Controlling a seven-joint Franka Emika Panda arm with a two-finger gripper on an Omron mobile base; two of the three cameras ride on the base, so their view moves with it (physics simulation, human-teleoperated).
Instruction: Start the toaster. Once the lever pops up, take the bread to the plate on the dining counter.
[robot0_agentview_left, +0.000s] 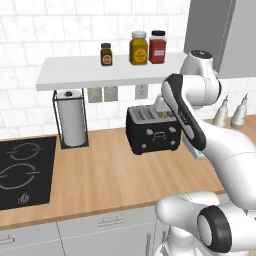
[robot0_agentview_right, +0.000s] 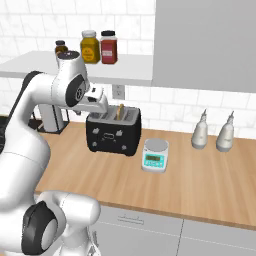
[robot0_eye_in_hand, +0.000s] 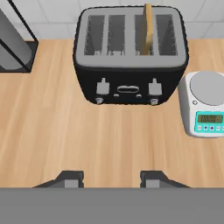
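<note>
**Gripper poised above the toaster, bread standing in a slot**

The black four-slot toaster (robot0_eye_in_hand: 130, 57) sits on the wooden worktop (robot0_agentview_left: 110, 175) against the white tiled wall, its front panel with two levers and two knobs facing the room. One slice of bread (robot0_eye_in_hand: 148, 28) stands upright in the third slot from the left as seen from the hand camera — its tan upper edge rises clear of the toaster's grey top. In the right base view the same slice (robot0_agentview_right: 120, 111) shows as a thin vertical strip above the toaster (robot0_agentview_right: 113, 132).

The gripper (robot0_eye_in_hand: 113, 178) hangs over the worktop in front of the toaster, looking down on it; its two dark fingertips stand apart with bare wood between them, pinching nothing. The white arm (robot0_agentview_left: 187, 115) reaches across from the right in the left base view and hides part of the toaster's right side (robot0_agentview_left: 152, 131).

Just beside the toaster, to its right, lies a small white kitchen scale (robot0_agentview_right: 155, 155) with a teal display. Further right stand two pale bottles (robot0_agentview_right: 212, 132). To the toaster's left a paper-towel roll in a black wire holder (robot0_agentview_left: 72, 118) stands near a black cooktop (robot0_agentview_left: 22, 172). A white shelf (robot0_agentview_left: 105, 72) above carries three jars (robot0_agentview_left: 135, 49).
</note>
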